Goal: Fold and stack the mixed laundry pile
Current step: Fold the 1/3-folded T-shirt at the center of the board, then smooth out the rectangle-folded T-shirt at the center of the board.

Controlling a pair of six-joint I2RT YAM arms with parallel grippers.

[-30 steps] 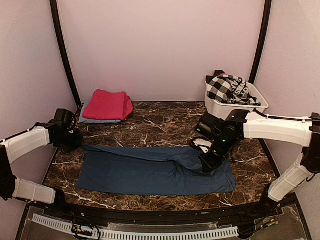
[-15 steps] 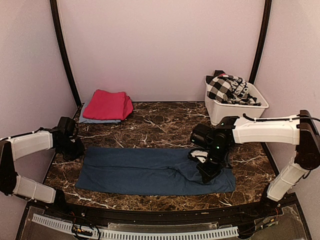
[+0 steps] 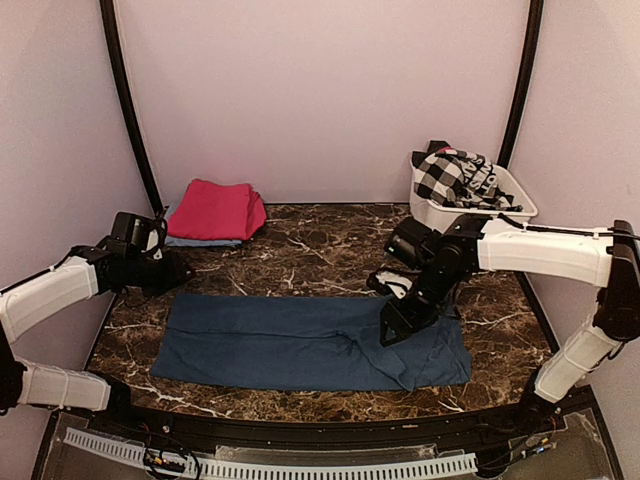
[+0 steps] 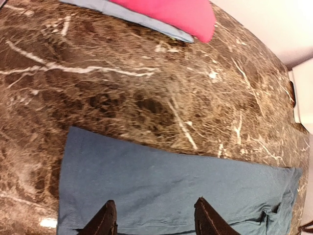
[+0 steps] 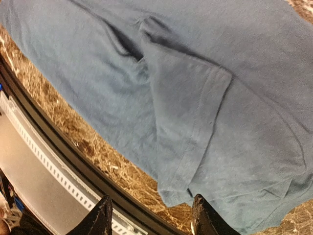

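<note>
Nearest to me, the navy-blue sheet [image 3: 310,345] is spread in a long flat strip across the front of the marble table [image 3: 320,250], close to the near edge. It's mostly smooth, but at the right end a hemmed flap lies doubled over on top and there's some bunching around it.

The right gripper [image 5: 151,215] hangs above that rumpled right end. Its wrist cam shows the fingers apart with only cloth far below them, so it's holding nothing. The left gripper [image 4: 154,218] is over by the sheet's far left corner, and it's the same there: fingers spread, nothing pinched between them.

Further back on the left, against the wall, the magenta-pink cloth [image 3: 213,210] sits folded on top of the light-blue piece [image 3: 190,240], which pokes out underneath along the front. In the far right corner, the black-and-white checked garment [image 3: 450,178] is heaped loose in the white tub [image 3: 470,215], well apart from everything else.
</note>
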